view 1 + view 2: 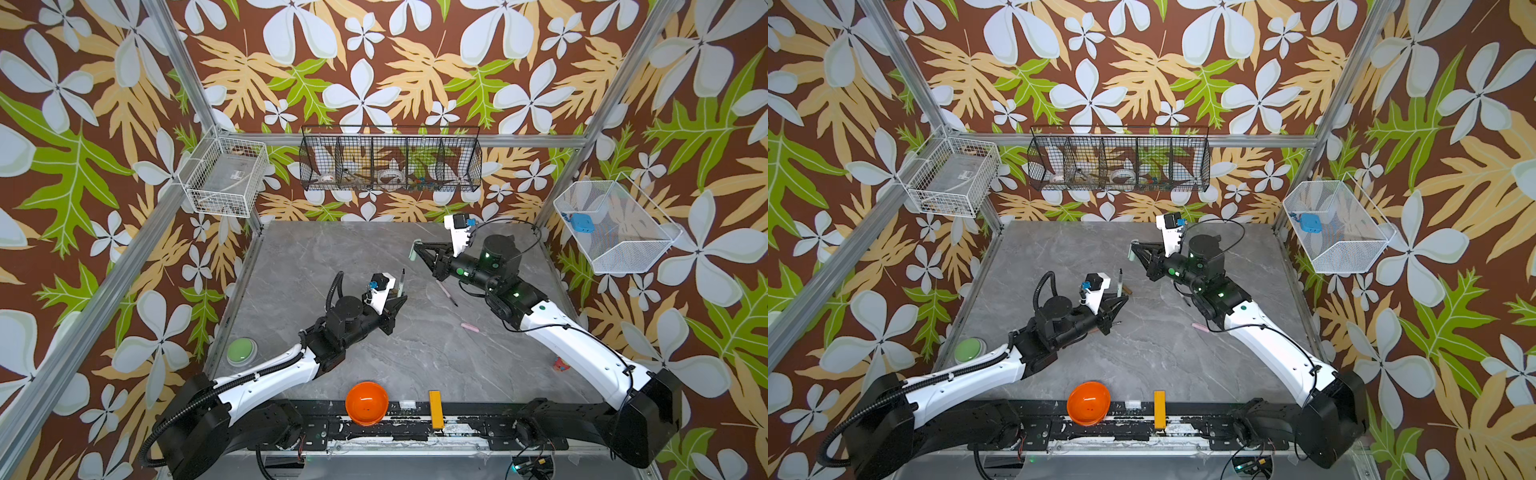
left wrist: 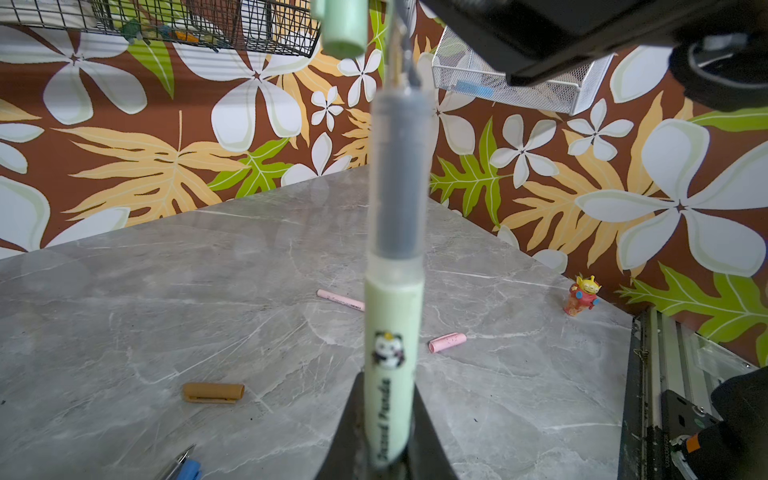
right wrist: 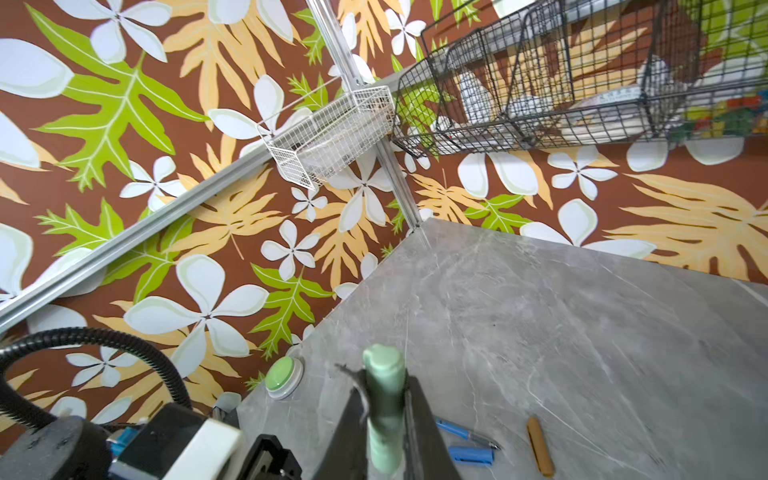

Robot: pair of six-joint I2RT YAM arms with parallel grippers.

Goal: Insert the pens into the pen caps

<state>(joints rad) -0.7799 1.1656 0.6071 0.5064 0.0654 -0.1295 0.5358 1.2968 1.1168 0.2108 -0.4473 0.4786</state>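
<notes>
While the left gripper [image 1: 400,298] clamps the green pen [image 2: 392,332], the right gripper [image 1: 417,248] pinches the green cap [image 3: 384,374] beyond the orange bowl [image 1: 367,402]

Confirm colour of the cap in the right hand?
Pale green cap; clearest in the right wrist view.

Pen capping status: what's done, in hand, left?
Done: no pen seen capped. In hand: left gripper holds the slim pale green pen, tip outward; right gripper holds the short pale green plastic cap, not yet joined. Left: pink pen and pink cap, blue pen and blue cap lie apart on the grey marble table; brown cap lies empty.
</notes>
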